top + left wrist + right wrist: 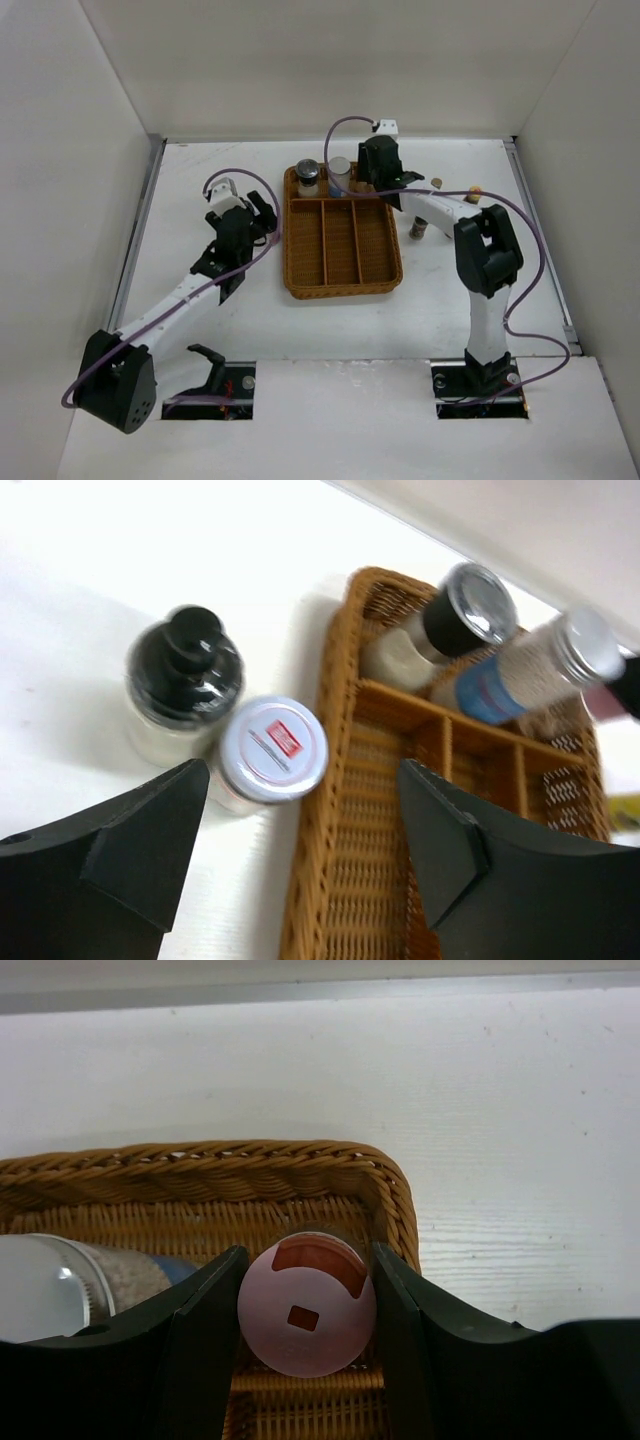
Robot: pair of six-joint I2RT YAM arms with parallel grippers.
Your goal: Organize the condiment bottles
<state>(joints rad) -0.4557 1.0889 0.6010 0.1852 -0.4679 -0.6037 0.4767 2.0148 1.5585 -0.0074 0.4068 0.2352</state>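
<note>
The right gripper (308,1260) is clamped on a pale-capped bottle (305,1325) at the right end of the wicker tray's (200,1160) back compartment, which also holds a silver-lidded bottle (50,1285) and a grey-lidded jar (465,605). The left gripper (300,770), fingers apart, hangs over a black-capped bottle (185,685) and a white-lidded jar (272,750) side by side on the counter (330,330), just left of the tray. More small bottles (474,192) stand to the tray's right.
</note>
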